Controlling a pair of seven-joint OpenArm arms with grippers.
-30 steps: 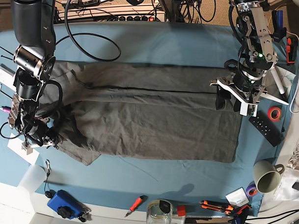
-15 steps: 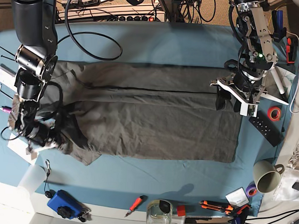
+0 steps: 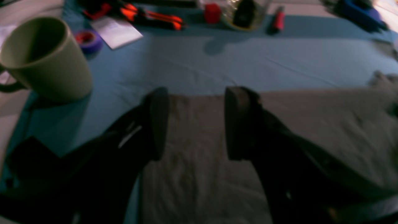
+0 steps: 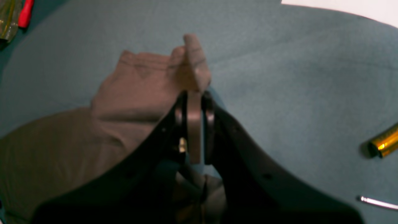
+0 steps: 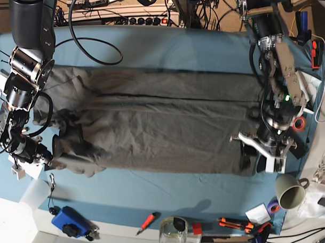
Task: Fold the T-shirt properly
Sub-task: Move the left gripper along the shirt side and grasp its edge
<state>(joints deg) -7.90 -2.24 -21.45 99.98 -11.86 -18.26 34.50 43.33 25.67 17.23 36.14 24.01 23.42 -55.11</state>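
Shirt: your big dark grey wrinkled cotton T-shirt (image 5: 162, 121) lies spread long and flat on the blue tablecloth (image 5: 170, 47), from its left edge to near its right edge.
Right gripper: your right gripper (image 4: 195, 99) is pinched tight on a bunched bit of the shirt, at the cloth's left edge near the front.
Left gripper: your left gripper (image 3: 196, 124) has its two black fingers (image 3: 157, 121) apart, over the shirt's front right corner.
Mug: a pale green mug (image 3: 43, 59) stands by the cloth's front right corner.
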